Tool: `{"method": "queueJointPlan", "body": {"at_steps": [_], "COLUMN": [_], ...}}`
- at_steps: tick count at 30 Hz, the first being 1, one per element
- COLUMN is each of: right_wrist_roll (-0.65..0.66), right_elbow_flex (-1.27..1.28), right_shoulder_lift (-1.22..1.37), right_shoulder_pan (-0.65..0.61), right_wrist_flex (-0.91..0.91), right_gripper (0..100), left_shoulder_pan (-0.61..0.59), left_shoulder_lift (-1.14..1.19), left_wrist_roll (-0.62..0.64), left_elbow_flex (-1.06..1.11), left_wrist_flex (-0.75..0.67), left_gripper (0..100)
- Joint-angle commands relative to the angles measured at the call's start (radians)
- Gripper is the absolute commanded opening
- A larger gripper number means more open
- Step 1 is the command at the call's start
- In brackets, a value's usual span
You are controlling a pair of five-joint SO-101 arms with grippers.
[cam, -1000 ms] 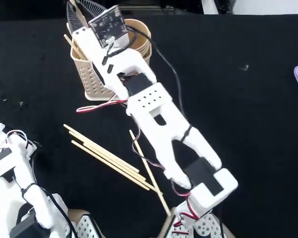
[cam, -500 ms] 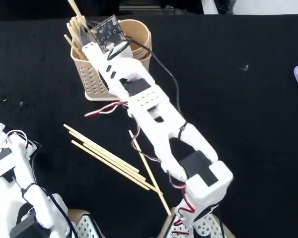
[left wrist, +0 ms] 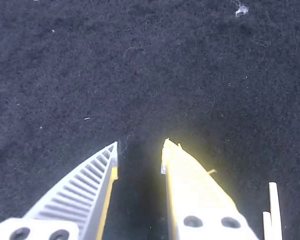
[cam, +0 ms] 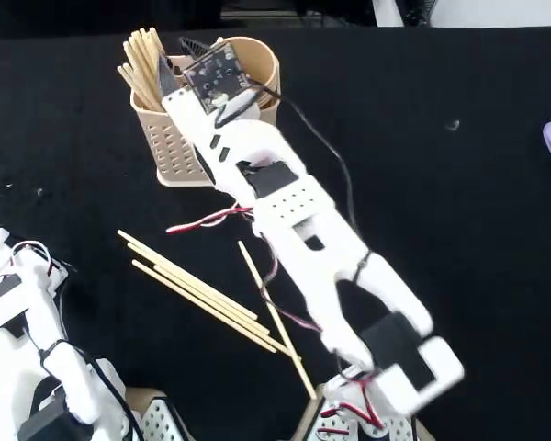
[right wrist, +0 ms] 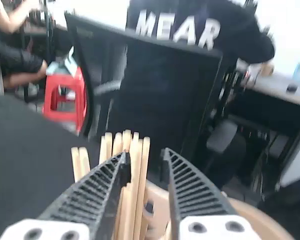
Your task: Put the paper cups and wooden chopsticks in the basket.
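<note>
The right pincer (cam: 179, 57) hovers, jaws parted, over the basket (cam: 170, 152) near the counter's (cam: 441, 230) far edge. The basket holds upright chopsticks (cam: 140, 60) and paper cups (cam: 262, 55). Loose chopsticks (cam: 197, 292) lie nearer the arms. The left pincer (left wrist: 140, 147) gapes over bare counter.
</note>
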Motion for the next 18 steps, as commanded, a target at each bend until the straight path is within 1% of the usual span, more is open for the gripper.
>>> {"method": "queueJointPlan", "body": {"at_steps": [1, 4, 9, 11, 13, 15, 18], "right_wrist_roll": [-0.005, -0.002, 0.002, 0.002, 0.002, 0.008, 0.075], "right_elbow_flex": [-0.002, 0.025, 0.168, 0.262, 0.389, 0.538, 0.740], "right_shoulder_lift": [-0.186, -0.334, -0.621, -0.717, -0.792, -0.834, -0.822], "right_shoulder_pan": [-0.011, -0.041, -0.121, -0.121, -0.097, -0.061, -0.043], "right_wrist_flex": [0.107, 0.339, 0.835, 0.961, 1.022, 1.030, 0.962], "right_gripper": [8.9, 8.9, 9.2, 9.2, 9.3, 10.6, 18.2], "left_shoulder_pan": [0.008, 0.008, 0.007, 0.007, 0.010, 0.012, 0.012], "left_shoulder_lift": [-0.020, -0.020, -0.020, -0.020, -0.020, -0.020, -0.020], "left_wrist_roll": [-0.002, -0.002, -0.002, -0.002, -0.002, -0.002, -0.002], "left_elbow_flex": [-0.033, -0.033, -0.033, -0.033, -0.033, -0.033, -0.033], "left_wrist_flex": [-0.018, -0.017, -0.014, -0.014, -0.014, -0.014, -0.014], "left_gripper": [15, 15, 15, 15, 15, 15, 15]}}
